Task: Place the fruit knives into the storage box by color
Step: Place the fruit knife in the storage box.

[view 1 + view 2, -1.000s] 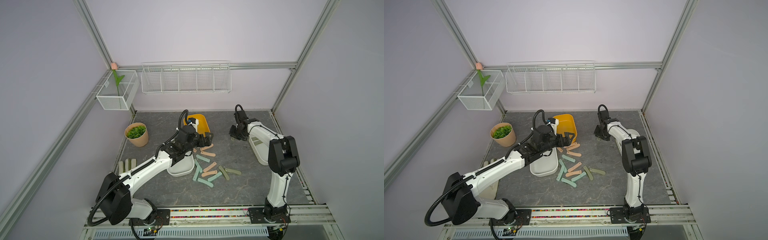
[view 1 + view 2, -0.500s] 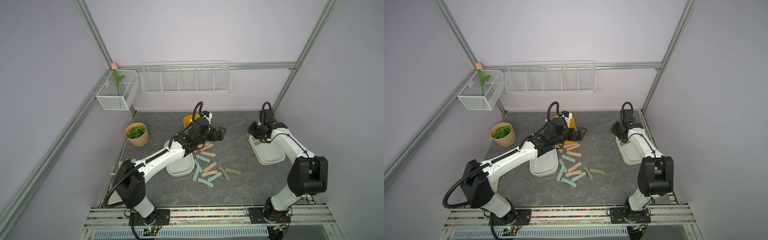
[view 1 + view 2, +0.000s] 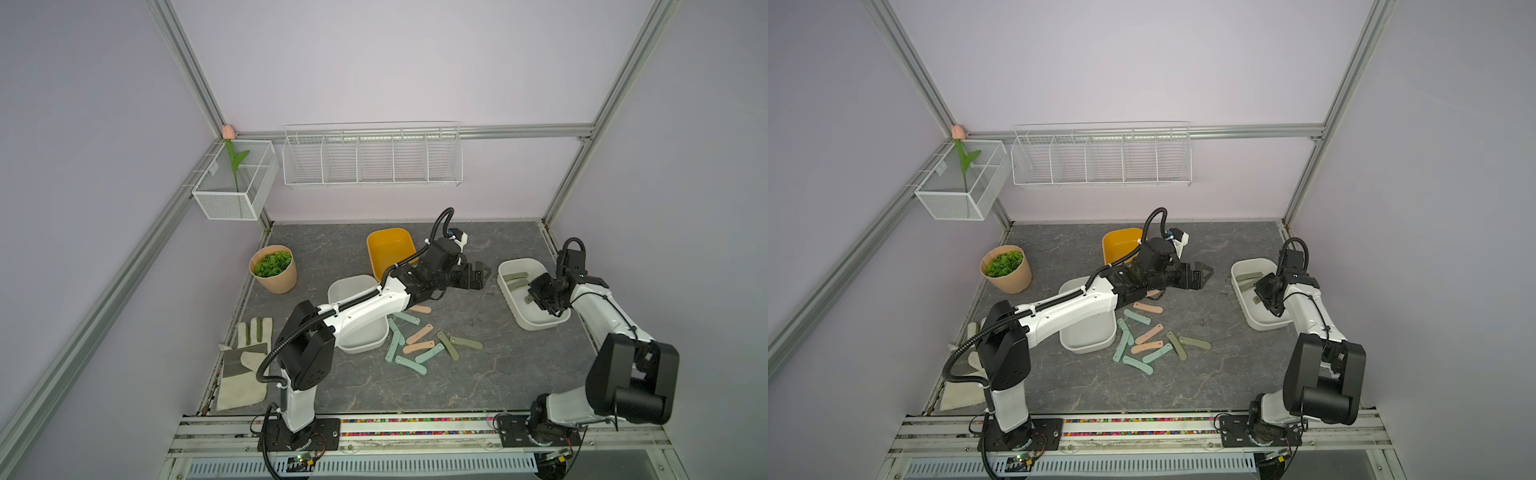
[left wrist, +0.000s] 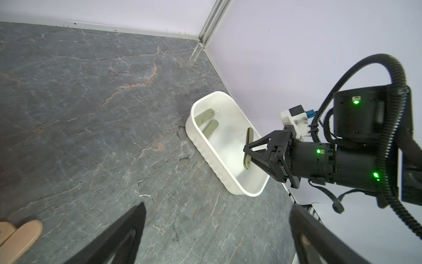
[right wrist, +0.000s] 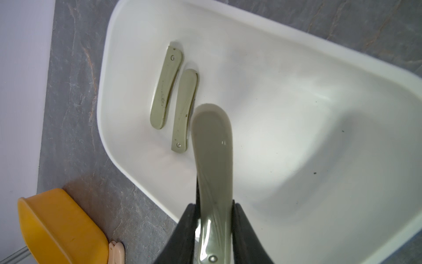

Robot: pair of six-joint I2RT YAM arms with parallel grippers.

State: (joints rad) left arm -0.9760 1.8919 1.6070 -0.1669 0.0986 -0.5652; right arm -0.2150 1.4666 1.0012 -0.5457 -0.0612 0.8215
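Far left on the grey mat (image 3: 478, 374): a pale work glove (image 3: 245, 365), then a potted plant (image 3: 274, 270). Nearer the middle: a left-hand white box (image 3: 361, 347) under the left arm (image 3: 365, 307), a yellow box (image 3: 388, 249) behind it, loose fruit knives (image 3: 419, 347) scattered just beside, pink, teal and olive. Left gripper (image 3: 484, 277) spread wide and empty above the mat. Right gripper (image 5: 214, 205) clenched on an olive knife (image 5: 212, 148), over the right-hand white box (image 5: 296, 102). Two more olive knives (image 5: 166, 86) flat inside, just beside the held one's tip.

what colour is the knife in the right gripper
Olive grey-green knife, clearest in the right wrist view.
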